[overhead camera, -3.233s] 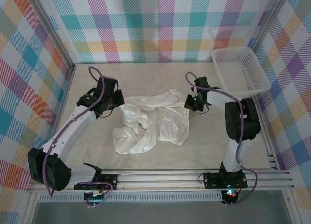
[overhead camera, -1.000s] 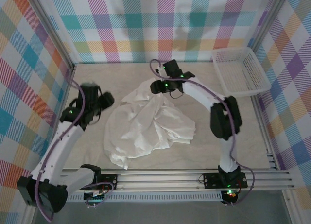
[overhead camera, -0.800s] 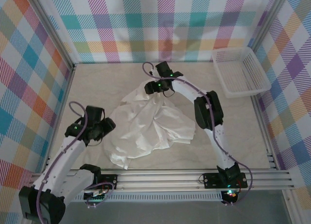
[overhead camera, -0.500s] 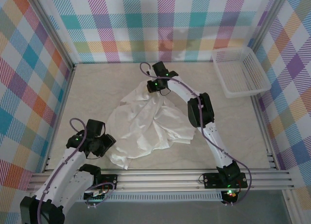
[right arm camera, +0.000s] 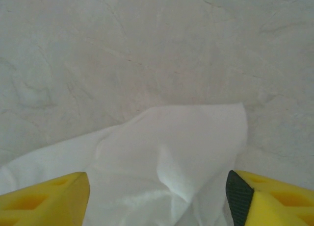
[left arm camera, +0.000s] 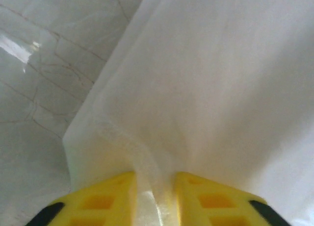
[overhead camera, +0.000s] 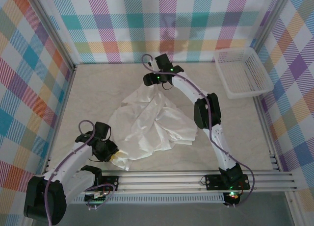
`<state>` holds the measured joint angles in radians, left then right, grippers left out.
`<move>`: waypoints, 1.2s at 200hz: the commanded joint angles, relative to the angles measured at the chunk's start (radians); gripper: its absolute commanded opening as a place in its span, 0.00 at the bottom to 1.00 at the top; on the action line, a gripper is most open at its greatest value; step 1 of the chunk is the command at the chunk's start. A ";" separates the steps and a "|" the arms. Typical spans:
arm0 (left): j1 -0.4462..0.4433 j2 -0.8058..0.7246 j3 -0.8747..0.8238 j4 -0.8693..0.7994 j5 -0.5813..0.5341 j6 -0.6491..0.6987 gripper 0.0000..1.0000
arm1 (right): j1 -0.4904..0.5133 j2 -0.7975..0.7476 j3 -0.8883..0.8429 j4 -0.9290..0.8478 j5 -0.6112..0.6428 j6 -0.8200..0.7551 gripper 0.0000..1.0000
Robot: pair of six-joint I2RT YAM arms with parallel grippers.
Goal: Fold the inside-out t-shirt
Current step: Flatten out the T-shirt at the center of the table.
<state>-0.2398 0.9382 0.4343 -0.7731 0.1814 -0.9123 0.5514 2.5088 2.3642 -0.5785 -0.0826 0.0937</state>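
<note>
Top external: white mesh basket (overhead camera: 244,73) sits well apart from the thin, rumpled t-shirt (overhead camera: 152,120). Left gripper (left arm camera: 153,181) pinches its hem; right gripper (right arm camera: 157,181) gapes.

top: we look down from high behind, whole table (overhead camera: 98,88)
left wrist: pressed close on t-shirt (left arm camera: 221,88) hem
right wrist: close, down at t-shirt edge
shared: t-shirt, table

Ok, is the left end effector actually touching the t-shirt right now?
Touching. In the left wrist view the left end effector has a fold of the t-shirt pinched between its yellow fingers.
</note>
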 commanded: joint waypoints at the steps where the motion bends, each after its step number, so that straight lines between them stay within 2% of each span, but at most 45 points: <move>1: -0.004 -0.014 0.045 -0.024 -0.053 0.020 0.07 | 0.007 0.086 0.071 0.006 0.130 -0.034 0.79; 9: -0.004 -0.012 0.051 -0.027 -0.060 0.023 0.00 | 0.007 0.118 0.103 0.004 0.141 -0.041 0.80; 26: -0.003 -0.005 0.064 -0.029 -0.065 0.028 0.00 | 0.008 0.186 0.198 -0.031 0.083 -0.041 0.75; 38: -0.004 -0.003 0.078 -0.032 -0.072 0.033 0.00 | 0.008 0.218 0.235 -0.043 0.028 -0.026 0.68; 51: -0.003 -0.003 0.099 -0.043 -0.088 0.039 0.00 | 0.010 0.233 0.236 -0.037 -0.016 -0.010 0.52; 75: -0.003 -0.003 0.152 -0.074 -0.138 0.058 0.00 | 0.008 0.222 0.239 -0.043 -0.024 0.005 0.14; 87: 0.002 -0.002 0.194 -0.088 -0.163 0.075 0.00 | 0.007 0.189 0.245 -0.044 -0.013 0.002 0.00; 111: 0.019 0.001 0.364 -0.144 -0.250 0.159 0.00 | -0.004 0.065 0.242 -0.044 -0.004 0.004 0.00; 133: 0.027 0.027 0.635 -0.242 -0.422 0.294 0.00 | -0.031 -0.102 0.212 -0.039 0.054 0.035 0.00; 152: 0.030 0.065 0.871 -0.285 -0.539 0.416 0.00 | -0.063 -0.288 0.127 0.009 0.088 0.067 0.00; 171: 0.030 0.098 1.075 -0.293 -0.599 0.513 0.00 | -0.082 -0.486 0.002 0.086 0.136 0.061 0.00; 185: 0.030 0.116 1.209 -0.273 -0.593 0.593 0.00 | -0.087 -0.653 -0.110 0.157 0.205 0.047 0.00; 217: 0.029 0.136 1.485 -0.206 -0.500 0.746 0.00 | -0.088 -1.009 -0.350 0.335 0.373 0.011 0.00; 240: 0.030 0.097 1.575 -0.075 -0.408 0.824 0.00 | -0.088 -1.203 -0.474 0.467 0.391 -0.018 0.00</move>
<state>-0.2237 1.0794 1.9213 -0.9668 -0.3054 -0.2451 0.4576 1.4033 2.0075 -0.2760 0.2199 0.1162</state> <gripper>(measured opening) 0.050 0.055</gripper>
